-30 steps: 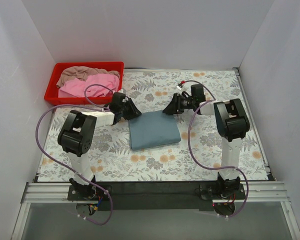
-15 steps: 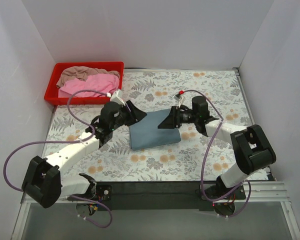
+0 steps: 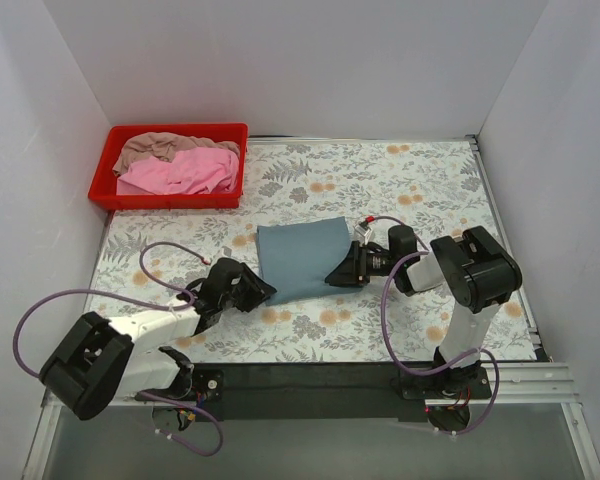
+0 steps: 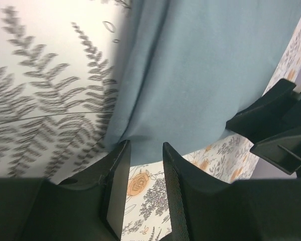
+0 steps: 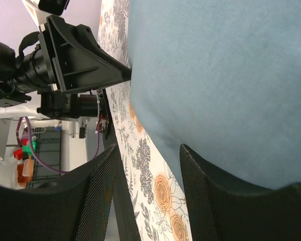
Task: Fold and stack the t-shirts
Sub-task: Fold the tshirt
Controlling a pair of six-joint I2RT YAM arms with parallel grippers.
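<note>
Now | blue-grey t-shirt [image 3: 300, 255] between hands | left hand [image 3: 266, 292] released | right hand [image 3: 333, 279] released

No legible text, label or number.

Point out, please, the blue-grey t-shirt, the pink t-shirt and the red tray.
blue-grey t-shirt [image 3: 302, 258]: top external view, middle of the folded cloth.
pink t-shirt [image 3: 180, 172]: top external view, its crumpled middle.
red tray [image 3: 165, 201]: top external view, its near wall.
</note>
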